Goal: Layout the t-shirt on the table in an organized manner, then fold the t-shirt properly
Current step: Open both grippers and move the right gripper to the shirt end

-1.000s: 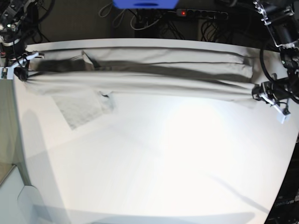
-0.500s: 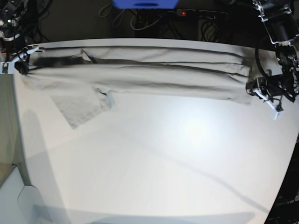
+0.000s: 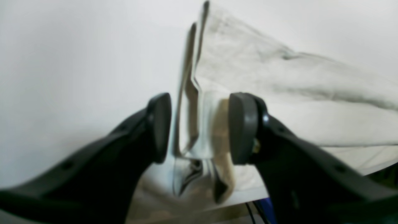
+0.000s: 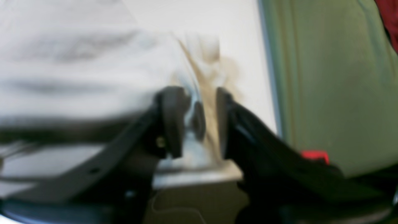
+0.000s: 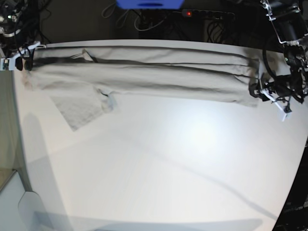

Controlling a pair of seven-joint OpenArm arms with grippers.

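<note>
Pincers both stand parted: left pincer (image 3: 199, 127) and right pincer (image 4: 194, 119) straddle t-shirt (image 5: 144, 74) edges ungripped.

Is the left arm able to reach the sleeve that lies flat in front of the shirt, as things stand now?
Probably not easily. The left gripper is at the opposite end of the t-shirt, while the sleeve lies near the right gripper. Nothing blocks the table between them.
</note>
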